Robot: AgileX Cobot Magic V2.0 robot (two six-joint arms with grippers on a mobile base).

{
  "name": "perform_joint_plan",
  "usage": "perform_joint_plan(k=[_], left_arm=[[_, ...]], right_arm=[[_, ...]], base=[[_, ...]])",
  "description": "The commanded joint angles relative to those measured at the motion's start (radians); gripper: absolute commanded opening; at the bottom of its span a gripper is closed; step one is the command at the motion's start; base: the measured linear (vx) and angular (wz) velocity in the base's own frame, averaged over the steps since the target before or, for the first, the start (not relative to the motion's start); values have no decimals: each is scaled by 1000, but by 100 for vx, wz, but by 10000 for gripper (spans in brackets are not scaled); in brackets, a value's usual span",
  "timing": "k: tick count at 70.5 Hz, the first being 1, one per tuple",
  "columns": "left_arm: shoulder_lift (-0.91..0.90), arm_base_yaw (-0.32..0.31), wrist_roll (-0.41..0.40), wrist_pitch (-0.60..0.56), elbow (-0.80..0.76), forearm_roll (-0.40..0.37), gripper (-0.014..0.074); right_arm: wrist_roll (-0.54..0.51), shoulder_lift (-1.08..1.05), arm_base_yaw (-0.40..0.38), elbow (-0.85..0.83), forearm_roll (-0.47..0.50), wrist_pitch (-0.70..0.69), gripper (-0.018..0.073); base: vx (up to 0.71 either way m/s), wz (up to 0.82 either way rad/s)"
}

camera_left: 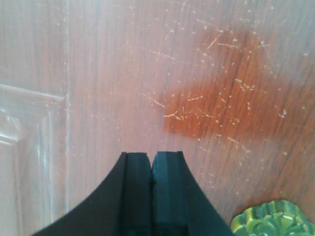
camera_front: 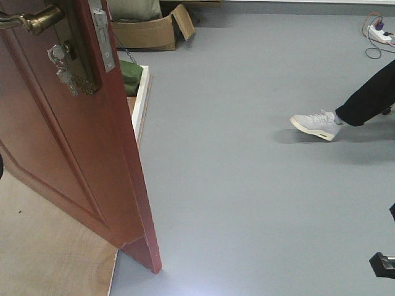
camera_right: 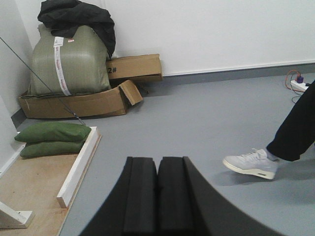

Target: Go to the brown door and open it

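Note:
The brown door (camera_front: 74, 160) stands ajar at the left of the front view, its free edge toward me, with a brass lever handle (camera_front: 31, 21) and a bunch of keys (camera_front: 62, 68) hanging from the lock. My left gripper (camera_left: 151, 157) is shut and empty, its tips close against the scratched door face (camera_left: 197, 88); a brass fitting (camera_left: 273, 221) shows at the lower right of that view. My right gripper (camera_right: 157, 162) is shut and empty, held above the grey floor (camera_right: 206, 128), away from the door.
A person's leg and white shoe (camera_front: 318, 123) are on the floor at right. Cardboard boxes (camera_right: 83, 103), a large green sack (camera_right: 66, 61) and green bags (camera_right: 51, 137) lie beyond a white wooden threshold (camera_right: 78, 167). A power strip (camera_front: 379, 34) lies far right.

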Motion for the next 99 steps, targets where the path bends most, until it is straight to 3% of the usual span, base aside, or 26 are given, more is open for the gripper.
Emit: perform_joint_plan(k=[1,99], left_arm=[[-21,-5,1,20,-26,-94,11],[-22,-5,1,20,-26,-94,11]], right_arm=[[-9,-9,1,2,-5,-79,0],[-9,-9,1,2,-5,-79,0]], base=[[0,0],[12,-4]])
